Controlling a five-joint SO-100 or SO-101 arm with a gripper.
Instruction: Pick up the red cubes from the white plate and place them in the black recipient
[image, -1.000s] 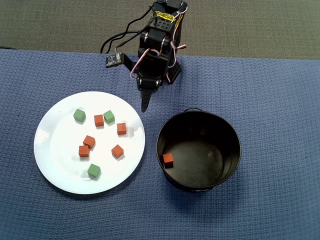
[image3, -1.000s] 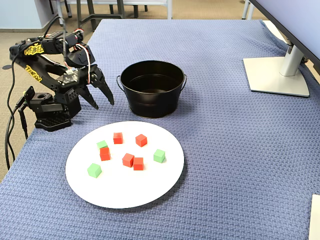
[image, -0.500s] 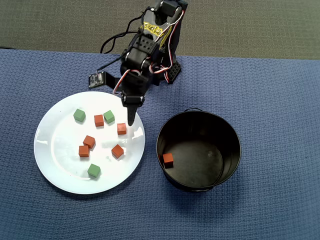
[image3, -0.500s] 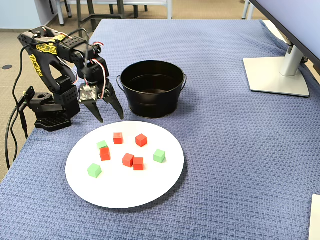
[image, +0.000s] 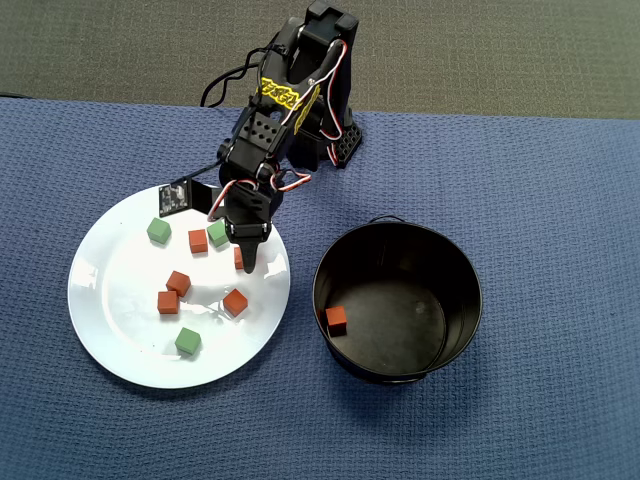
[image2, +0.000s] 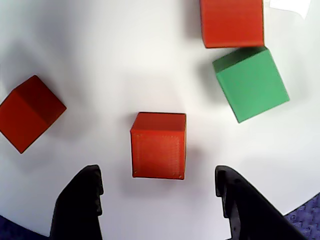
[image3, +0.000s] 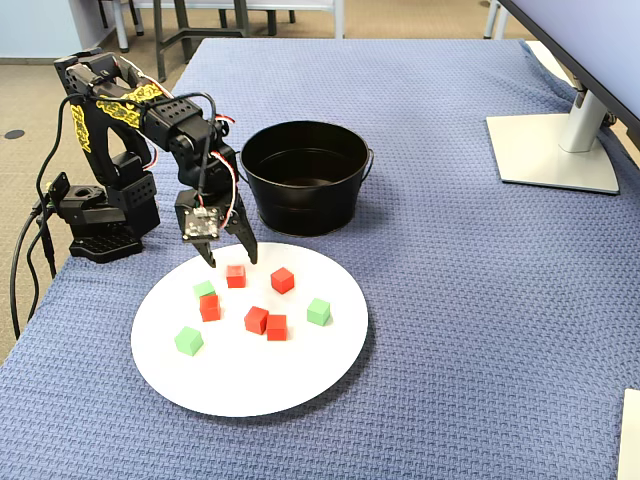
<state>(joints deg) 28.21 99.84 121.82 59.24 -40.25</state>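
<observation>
It looks like an office: a monitor stand (image3: 556, 150) sits at the table's far right corner, with carpet floor (image3: 30, 110) and chair legs (image3: 180, 25) beyond.

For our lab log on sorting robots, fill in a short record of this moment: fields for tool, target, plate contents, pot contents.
tool: open tool, hanging over the white plate
target: red cube lined up between the fingertips, not yet gripped
plate contents: five red cubes and three green cubes
pot contents: one red cube in the black pot
</observation>
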